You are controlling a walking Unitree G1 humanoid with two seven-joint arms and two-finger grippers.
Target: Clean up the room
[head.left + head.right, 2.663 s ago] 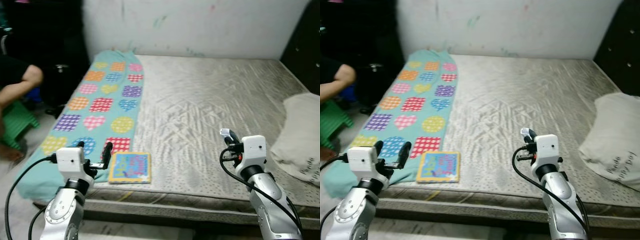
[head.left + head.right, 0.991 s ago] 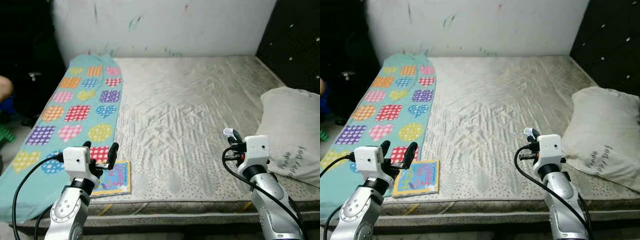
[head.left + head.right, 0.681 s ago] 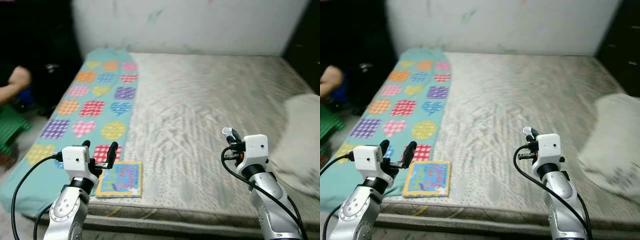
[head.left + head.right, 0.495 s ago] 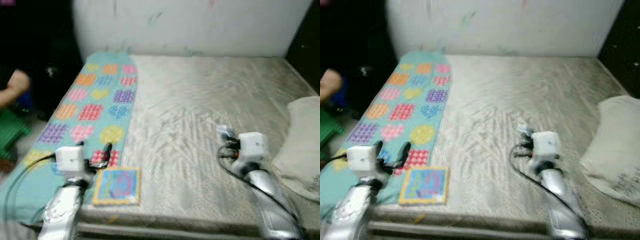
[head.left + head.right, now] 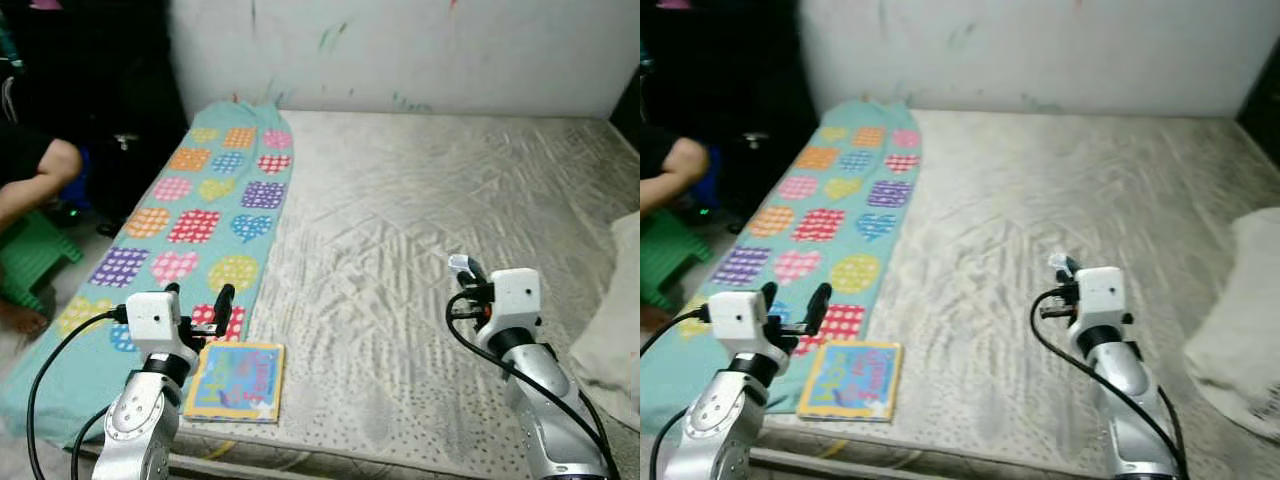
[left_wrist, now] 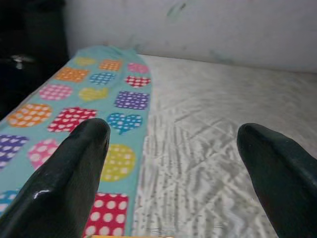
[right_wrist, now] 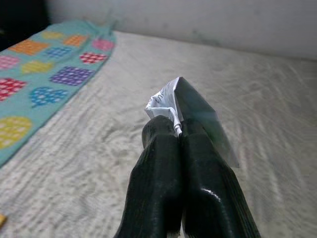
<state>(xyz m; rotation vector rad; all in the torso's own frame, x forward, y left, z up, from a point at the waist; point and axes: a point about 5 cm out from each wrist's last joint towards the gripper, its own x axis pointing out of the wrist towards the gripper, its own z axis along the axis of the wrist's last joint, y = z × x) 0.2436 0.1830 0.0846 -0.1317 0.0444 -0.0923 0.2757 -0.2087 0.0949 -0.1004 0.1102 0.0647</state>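
Observation:
My right gripper [image 5: 462, 268] hovers over the bare grey mattress [image 5: 400, 200], shut on a small scrap of white and dark wrapper [image 7: 174, 97] that sticks out past its fingertips. My left gripper [image 5: 198, 292] is open and holds nothing; it hangs above the near left corner of the bed. Just below it, a colourful picture book [image 5: 236, 381] lies flat near the mattress's front edge. A teal blanket [image 5: 205, 205] printed with hearts and squares runs along the bed's left side; the left wrist view looks over the blanket [image 6: 84, 94] between the spread fingers.
A white pillow [image 5: 622, 315] lies at the bed's right edge. A person's arm [image 5: 35, 182] and a green stool [image 5: 35, 255] are on the floor to the left. A marked white wall [image 5: 400, 50] stands behind the bed.
The camera has swung left, so the pillow now sits farther to the right and the person's arm still shows. Both grippers keep their pose; the right stays shut on the scrap.

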